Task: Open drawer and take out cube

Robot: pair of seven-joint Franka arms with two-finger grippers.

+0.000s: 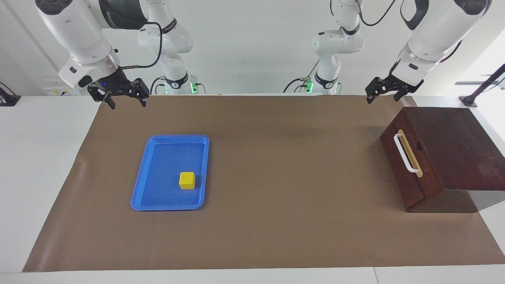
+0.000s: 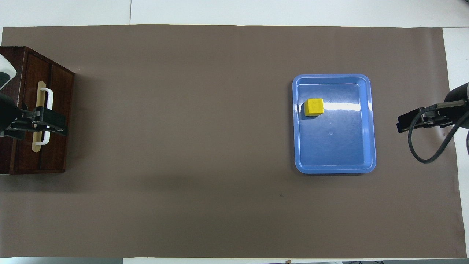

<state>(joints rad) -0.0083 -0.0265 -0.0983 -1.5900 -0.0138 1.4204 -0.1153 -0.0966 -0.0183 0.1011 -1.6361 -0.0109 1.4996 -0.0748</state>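
The drawer (image 1: 402, 173) is shut, its dark reddish-brown front flush with the dark wooden box (image 1: 453, 146) at the left arm's end of the table. Its white bar handle (image 1: 406, 154) sits on a tan strip. The drawer also shows in the overhead view (image 2: 60, 146). The small yellow cube (image 1: 187, 180) lies in the flat blue tray (image 1: 158, 197) toward the right arm's end, as the overhead view (image 2: 314, 106) also shows. My left gripper (image 1: 382, 98) is open and empty, raised, clear of the handle; from overhead it (image 2: 65, 126) covers the handle (image 2: 47, 106). My right gripper (image 1: 128, 104) is open, raised, empty.
A brown mat (image 1: 276, 177) covers the table between the tray and the box. The white table edge (image 1: 39, 157) runs beside the mat. The right gripper (image 2: 401, 126) hangs over the mat beside the tray (image 2: 370, 128).
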